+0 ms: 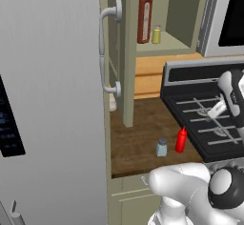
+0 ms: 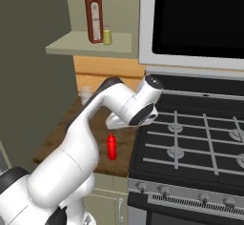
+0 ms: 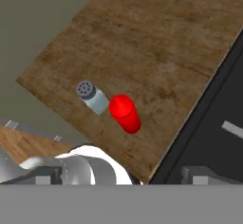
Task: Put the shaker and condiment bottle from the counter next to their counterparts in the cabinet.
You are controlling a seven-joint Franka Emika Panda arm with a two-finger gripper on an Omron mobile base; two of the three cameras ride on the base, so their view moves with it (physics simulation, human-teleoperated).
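Observation:
The pale blue-grey shaker (image 1: pixel 162 148) (image 3: pixel 92 96) stands on the dark wood counter (image 1: pixel 138 138) (image 3: pixel 156 42) near its front edge. The red condiment bottle (image 1: pixel 181 139) (image 2: pixel 111 147) (image 3: pixel 125 114) is upright right beside it, toward the stove. My gripper (image 3: pixel 122 175) (image 2: pixel 117 121) hangs open above both, touching neither and holding nothing. In the open cabinet (image 1: pixel 164 47) (image 2: pixel 86 45) the counterparts stand on the shelf: a tall dark red bottle (image 1: pixel 144 16) (image 2: pixel 94 15) and a small yellow shaker (image 1: pixel 156 35) (image 2: pixel 107 35).
A big grey fridge (image 1: pixel 52 100) walls off the counter's left. The open cabinet door (image 1: pixel 127 52) hangs over the counter. A black stove (image 1: pixel 209 119) (image 2: pixel 190 143) adjoins on the right, with a microwave (image 2: pixel 200 19) above.

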